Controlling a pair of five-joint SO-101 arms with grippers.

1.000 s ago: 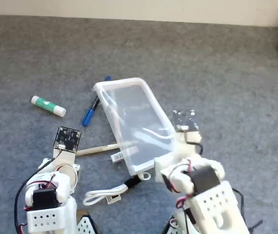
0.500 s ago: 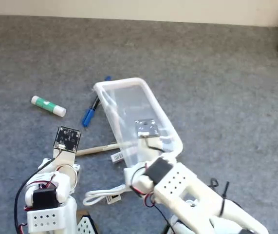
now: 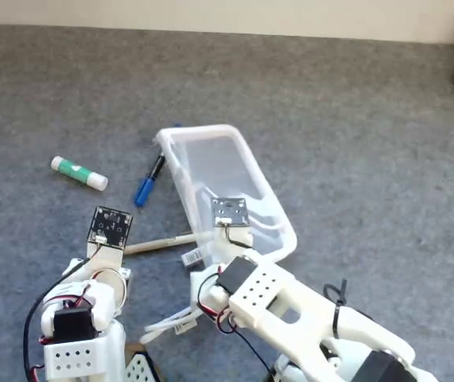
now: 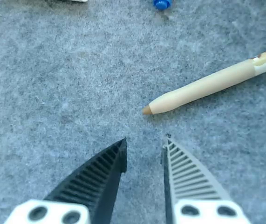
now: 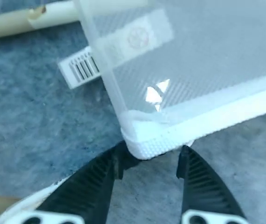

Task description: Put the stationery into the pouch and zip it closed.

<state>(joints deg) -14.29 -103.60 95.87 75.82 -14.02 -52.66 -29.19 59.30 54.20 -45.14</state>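
My right gripper [image 5: 149,156] brackets a corner of the pouch [image 5: 184,60], jaws parted either side of its white seam.

The pouch, clear with white edging, lies mid-carpet between the 2 arms, with 1 beige pen [image 4: 207,86] running under its side. If I close here, I judge the slick corner could slip free, or the pouch could drag over that pen. My left gripper [image 4: 144,144] hovers narrowly open near the pen's tip.

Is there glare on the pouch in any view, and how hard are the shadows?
Right wrist view: a small bright glint on the clear pouch. High view: pale sheen streaks across its end nearest the arms. Left wrist view: even light, only a faint soft shadow under the pencil.
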